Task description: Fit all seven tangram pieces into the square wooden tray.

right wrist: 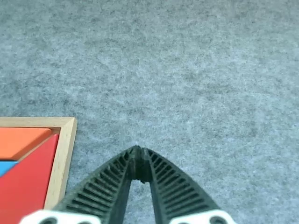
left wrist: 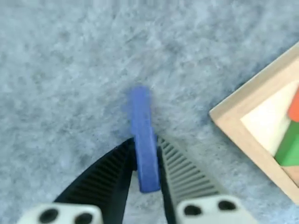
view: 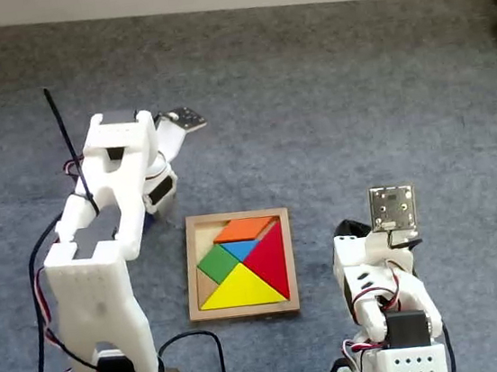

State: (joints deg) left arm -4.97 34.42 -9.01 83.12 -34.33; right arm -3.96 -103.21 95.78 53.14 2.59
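Observation:
The square wooden tray lies on the grey carpet between the two arms. Inside it are an orange piece, a small blue triangle, a red triangle, a green piece and a yellow triangle. Bare wood shows along the tray's left side. My left gripper is shut on a blue piece, held on edge just above the carpet, a short way from the tray's corner. My right gripper is shut on nothing, low over the carpet to the right of the tray.
The left arm stands over the carpet to the left of the tray and hides its own gripper from above. The right arm sits to the tray's right. Open carpet stretches beyond the tray towards the far wall.

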